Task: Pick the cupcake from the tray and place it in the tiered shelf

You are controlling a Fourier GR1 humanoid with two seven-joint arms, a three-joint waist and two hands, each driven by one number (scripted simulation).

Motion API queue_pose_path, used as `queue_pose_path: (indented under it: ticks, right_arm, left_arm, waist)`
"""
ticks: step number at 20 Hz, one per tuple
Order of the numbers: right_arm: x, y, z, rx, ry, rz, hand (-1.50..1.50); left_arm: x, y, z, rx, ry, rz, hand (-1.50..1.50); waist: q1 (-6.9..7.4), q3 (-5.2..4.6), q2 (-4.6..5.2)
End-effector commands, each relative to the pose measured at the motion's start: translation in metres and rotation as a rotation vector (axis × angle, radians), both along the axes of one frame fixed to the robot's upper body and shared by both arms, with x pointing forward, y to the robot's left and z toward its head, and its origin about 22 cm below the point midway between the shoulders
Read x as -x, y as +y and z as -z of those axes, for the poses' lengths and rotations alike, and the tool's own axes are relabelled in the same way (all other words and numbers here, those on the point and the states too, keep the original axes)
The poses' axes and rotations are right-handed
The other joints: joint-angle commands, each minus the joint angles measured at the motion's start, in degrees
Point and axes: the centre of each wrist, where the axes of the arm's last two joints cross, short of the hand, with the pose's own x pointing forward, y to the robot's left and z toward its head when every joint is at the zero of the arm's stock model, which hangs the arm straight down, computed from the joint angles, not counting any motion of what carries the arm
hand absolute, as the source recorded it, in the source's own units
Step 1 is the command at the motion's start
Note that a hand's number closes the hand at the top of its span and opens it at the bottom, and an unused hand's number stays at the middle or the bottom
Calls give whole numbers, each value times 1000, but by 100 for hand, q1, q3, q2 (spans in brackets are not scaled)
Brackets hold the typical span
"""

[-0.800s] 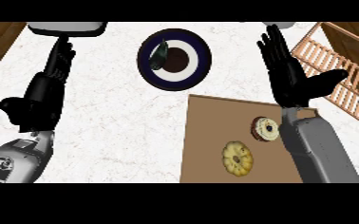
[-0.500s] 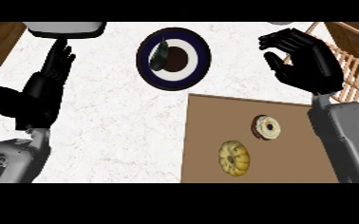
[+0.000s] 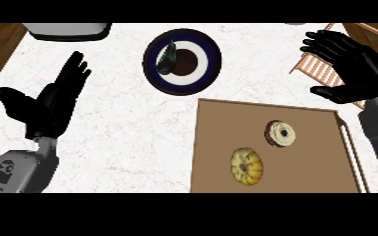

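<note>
A white marbled counter (image 3: 118, 130) bears one brown rectangular tray (image 3: 310, 175) with two foods: a yellow ribbed squash (image 3: 246, 165) and, below the right hand (image 3: 347, 72), the pale-frosted cupcake (image 3: 281, 133). Left hand (image 3: 55, 97) rests spread. Right hand hovers, fingers relaxed, beside the slatted wooden tiered shelf (image 3: 316, 67). Beyond: one dark-rimmed plate (image 3: 181, 61).

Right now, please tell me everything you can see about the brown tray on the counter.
The tray is a flat, brown rectangle, like wood or cardboard, lying on the white marbled counter at the view's lower right. A thin raised rim shows along its right side. Two things lie on it, apart: a pale-topped cupcake with a dark base toward the upper right, and a yellow ribbed squash below it. Neither hand touches it; the right hand hangs above its far right corner.
</note>
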Motion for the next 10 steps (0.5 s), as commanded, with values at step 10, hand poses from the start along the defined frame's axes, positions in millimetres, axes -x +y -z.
queue_pose_path:
  ticks: [10]
  right_arm:
    - [18,-6,-130,868,-49,-338,-150]
  left_arm:
    - [1,4,7,5,28,-14,0]
  waist:
    - [-71,-19,-130]
